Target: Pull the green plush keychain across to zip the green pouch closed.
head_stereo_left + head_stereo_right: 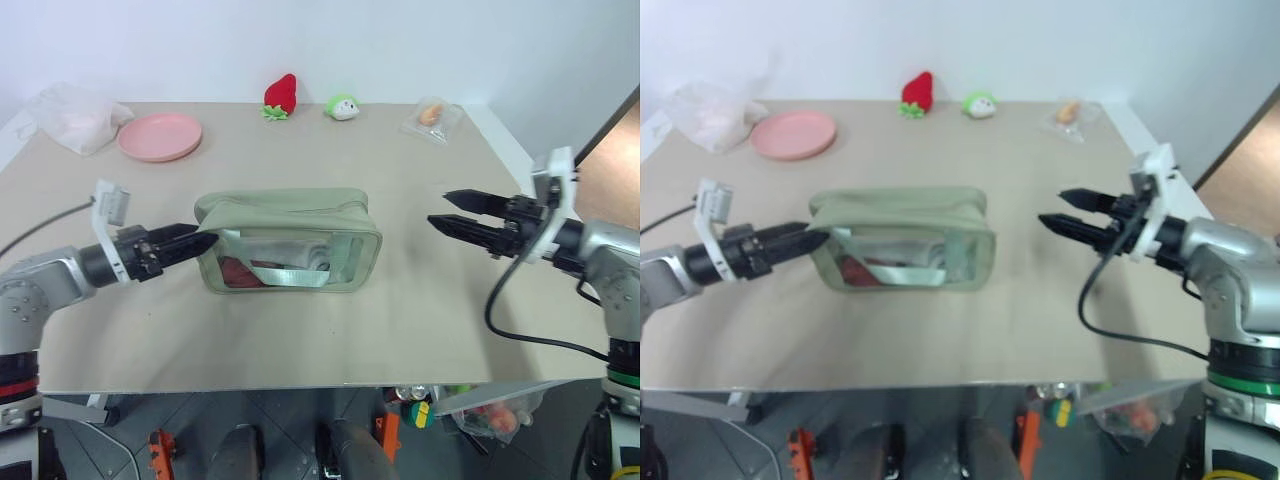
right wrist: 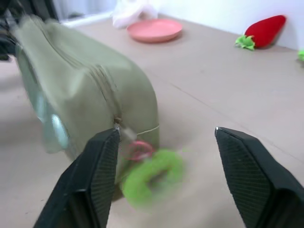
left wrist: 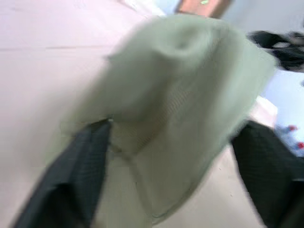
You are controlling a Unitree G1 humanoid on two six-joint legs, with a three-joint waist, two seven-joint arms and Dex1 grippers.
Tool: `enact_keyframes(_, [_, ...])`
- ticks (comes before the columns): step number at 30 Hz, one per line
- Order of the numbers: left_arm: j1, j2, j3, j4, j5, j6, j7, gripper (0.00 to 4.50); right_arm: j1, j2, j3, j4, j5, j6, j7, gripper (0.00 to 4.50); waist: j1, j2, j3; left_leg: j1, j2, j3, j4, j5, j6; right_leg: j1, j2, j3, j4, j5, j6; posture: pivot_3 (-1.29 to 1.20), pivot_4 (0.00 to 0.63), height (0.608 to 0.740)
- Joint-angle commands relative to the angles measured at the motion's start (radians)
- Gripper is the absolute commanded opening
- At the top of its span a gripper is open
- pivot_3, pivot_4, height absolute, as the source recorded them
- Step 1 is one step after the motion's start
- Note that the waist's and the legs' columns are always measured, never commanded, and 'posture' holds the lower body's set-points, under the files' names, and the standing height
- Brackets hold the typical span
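Beige desk (image 1: 420, 300), mid-surface: green pouch (image 1: 290, 240) zipped, green plush keychain (image 2: 152, 178) dangling at its right end, left gripper (image 1: 205, 243) and right gripper (image 1: 445, 212) jaws released; re-snagging the cord risks unzipping.

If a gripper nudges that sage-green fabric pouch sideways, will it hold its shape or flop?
The sage-green fabric pouch would probably sag a little: its top looks soft and rumpled. It stands boxy, low and wide, so tipping seems unlikely. It probably slides on the smooth beige table.
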Motion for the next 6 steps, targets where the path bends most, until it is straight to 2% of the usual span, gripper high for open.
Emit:
enact_keyframes(1, [0.091,0.1,0.06,0.017,0.062,-0.045,-0.052,4.09,0.074,-0.04,-0.104,-0.107,0.091,0.041,-0.002,3.33,-0.005,0.0,0.0,0.001,0.0,0.0,-0.001,0.0,0.0,0.0,0.0,0.0,0.0,0.0,0.0,0.0,0.15,0.74])
enact_keyframes(4, [0.156,0.124,0.106,0.072,0.094,-0.085,-0.062,4.09,0.147,-0.036,-0.118,-0.148,0.102,0.051,-0.028,3.33,-0.006,0.0,0.0,0.004,0.001,0.002,-0.002,0.0,0.0,0.001,0.001,0.002,0.0,0.0,-0.001,0.0,0.15,0.74])
enact_keyframes(6, [0.147,0.111,0.139,0.12,0.073,-0.07,-0.05,4.09,0.175,-0.023,-0.086,-0.157,0.086,0.042,-0.054,3.33,-0.005,0.0,0.0,0.005,0.002,0.002,-0.002,0.0,0.0,0.002,0.001,0.001,0.001,-0.001,-0.002,0.0,0.15,0.74])
